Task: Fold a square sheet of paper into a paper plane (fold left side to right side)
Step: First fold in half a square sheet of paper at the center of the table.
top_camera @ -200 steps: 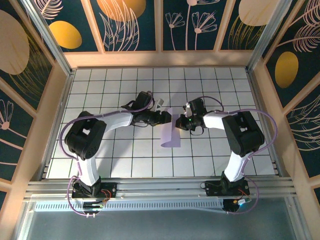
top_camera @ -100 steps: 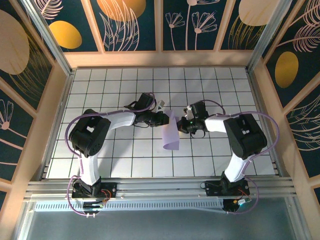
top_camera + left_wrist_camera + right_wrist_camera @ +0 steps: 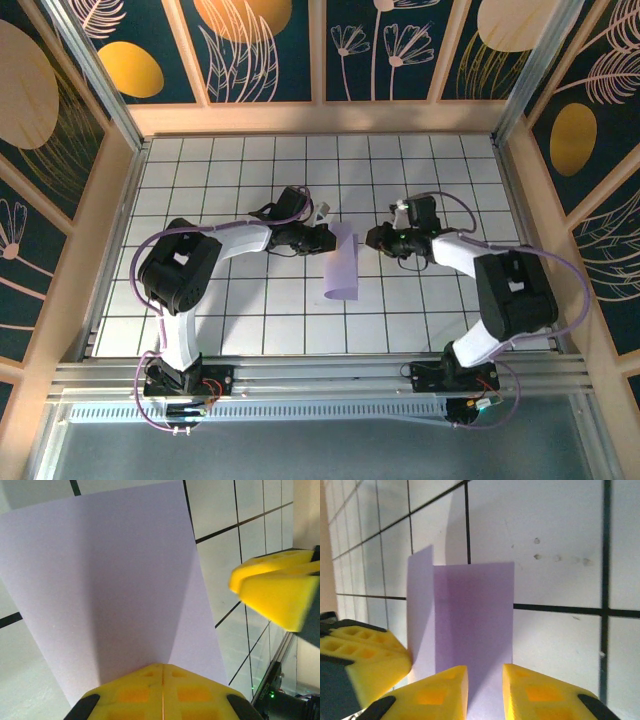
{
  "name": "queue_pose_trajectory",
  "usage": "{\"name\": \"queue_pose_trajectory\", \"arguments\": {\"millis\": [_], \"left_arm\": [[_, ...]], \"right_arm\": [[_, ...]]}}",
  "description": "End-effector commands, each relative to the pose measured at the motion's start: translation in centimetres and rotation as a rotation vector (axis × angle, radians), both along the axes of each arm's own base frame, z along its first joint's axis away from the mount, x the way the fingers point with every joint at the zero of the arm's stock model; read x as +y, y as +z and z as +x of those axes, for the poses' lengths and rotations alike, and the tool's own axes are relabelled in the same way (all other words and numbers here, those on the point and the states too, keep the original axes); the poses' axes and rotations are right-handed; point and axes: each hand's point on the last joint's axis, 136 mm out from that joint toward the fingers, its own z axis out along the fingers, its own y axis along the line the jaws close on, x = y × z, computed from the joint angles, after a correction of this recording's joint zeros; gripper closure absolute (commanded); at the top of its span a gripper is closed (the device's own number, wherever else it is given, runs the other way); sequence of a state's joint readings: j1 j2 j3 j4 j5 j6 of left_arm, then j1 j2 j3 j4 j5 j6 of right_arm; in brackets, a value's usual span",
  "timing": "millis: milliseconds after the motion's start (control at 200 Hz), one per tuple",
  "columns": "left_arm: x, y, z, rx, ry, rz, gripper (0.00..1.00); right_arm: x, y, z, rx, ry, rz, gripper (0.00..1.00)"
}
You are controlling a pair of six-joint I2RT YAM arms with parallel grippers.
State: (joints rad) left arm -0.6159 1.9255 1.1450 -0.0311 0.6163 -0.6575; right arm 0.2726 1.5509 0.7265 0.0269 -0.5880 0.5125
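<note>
The square sheet of paper [image 3: 342, 264] is pale lavender and folded over into a tall strip on the white tiles, its far end lifted. My left gripper [image 3: 330, 237] is shut on that far end. In the left wrist view its jaws [image 3: 162, 672] meet on the paper [image 3: 110, 575], which fans out ahead. My right gripper [image 3: 373, 238] stands just right of the sheet, open. In the right wrist view the paper [image 3: 470, 610] shows through the gap of the right gripper [image 3: 485, 680], with the left gripper's fingers [image 3: 355, 655] alongside. The paper plane is not finished yet.
The white tiled table [image 3: 240, 320] is ringed by wooden walls [image 3: 320, 118]. An aluminium rail [image 3: 320, 375] runs along the near edge at the arm bases. The right gripper's yellow fingers [image 3: 280, 590] show in the left wrist view.
My left gripper has closed on the paper's far end. My right gripper has opened, let go of the paper and drawn back to the right.
</note>
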Motion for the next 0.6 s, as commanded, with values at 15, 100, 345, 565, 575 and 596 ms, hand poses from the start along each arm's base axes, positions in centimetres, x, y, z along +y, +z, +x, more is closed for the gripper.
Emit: {"name": "queue_pose_trajectory", "arguments": {"millis": [15, 100, 345, 565, 575, 596], "left_arm": [[-0.2, -0.7, -0.4, 0.011, -0.02, 0.02, 0.93], [-0.2, -0.7, -0.5, 0.012, -0.022, 0.023, 0.94], [-0.1, -1.2, -0.9, 0.015, -0.023, 0.033, 0.95], [-0.1, -1.3, -1.0, 0.017, -0.024, 0.033, 0.95], [-0.1, -1.3, -1.0, 0.017, -0.023, 0.033, 0.95], [-0.1, -1.3, -1.0, 0.017, -0.024, 0.034, 0.95]], "right_arm": [[0.7, 1.8, -1.8, -0.02, 0.062, 0.102, 0.6], [1.9, 2.4, -2.9, 0.0, 0.11, 0.193, 0.54], [4.4, 0.8, -3.6, 0.051, 0.168, 0.221, 0.49], [6.1, -0.1, -3.2, 0.075, 0.191, 0.241, 0.57], [6.2, -0.1, -3.2, 0.074, 0.19, 0.243, 0.57], [6.2, -0.1, -3.2, 0.073, 0.19, 0.245, 0.58]]}}
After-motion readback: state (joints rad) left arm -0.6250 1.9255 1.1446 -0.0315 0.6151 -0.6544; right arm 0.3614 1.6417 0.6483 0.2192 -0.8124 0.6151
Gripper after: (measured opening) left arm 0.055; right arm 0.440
